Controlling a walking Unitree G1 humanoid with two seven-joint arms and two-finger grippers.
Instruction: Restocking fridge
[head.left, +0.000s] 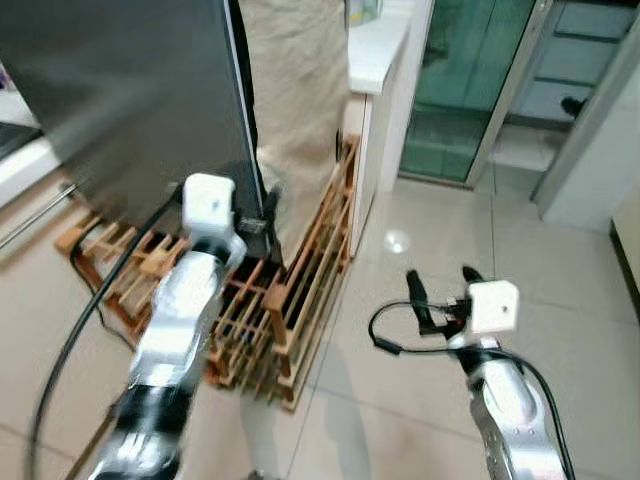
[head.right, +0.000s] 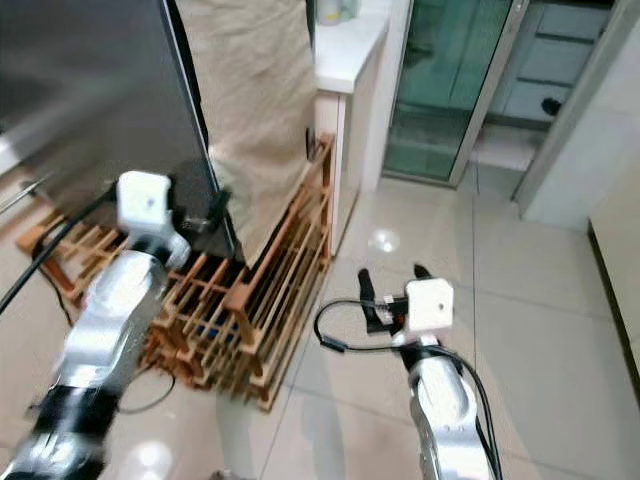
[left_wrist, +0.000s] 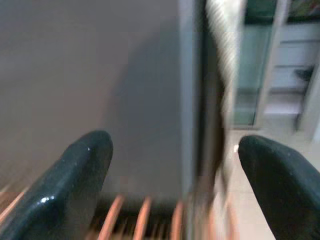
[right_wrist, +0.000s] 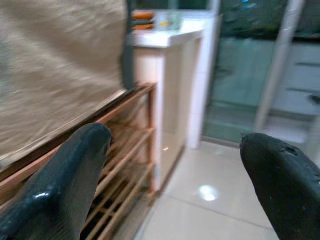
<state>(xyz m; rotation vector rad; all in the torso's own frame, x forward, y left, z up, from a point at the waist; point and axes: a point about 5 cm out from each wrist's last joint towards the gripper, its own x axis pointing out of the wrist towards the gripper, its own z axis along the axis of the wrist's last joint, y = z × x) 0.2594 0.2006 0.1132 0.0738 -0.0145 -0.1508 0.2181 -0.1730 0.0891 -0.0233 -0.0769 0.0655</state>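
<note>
**At the fridge's lower corner, hands empty**

Low at our left stands the tall dark grey fridge (head.left: 130, 100), its door edge running down to a slatted wooden pallet rack (head.left: 300, 290) on which it seems to sit. We judge the step in hand to be the approach to the door: nothing to stock is carried, so the next move likely calls for getting the left fingers onto the door's edge and pulling it open.

Our left hand (head.left: 268, 208) is raised beside the fridge's bottom corner, close to the door edge; whether it touches, we cannot tell. The left wrist view shows its two black fingers (left_wrist: 75, 175) spread wide, holding nothing, with the grey panel and the wooden slats between them.

Our right hand (head.left: 440, 290) hovers over the pale tiled floor (head.left: 440, 230), well apart from the fridge, fingers (right_wrist: 65, 175) wide open and empty.

Beyond the fridge hangs a beige woven cloth (head.left: 295, 90), then a white desk (head.left: 375, 50), then a green-tinted glass door (head.left: 465, 70).
</note>
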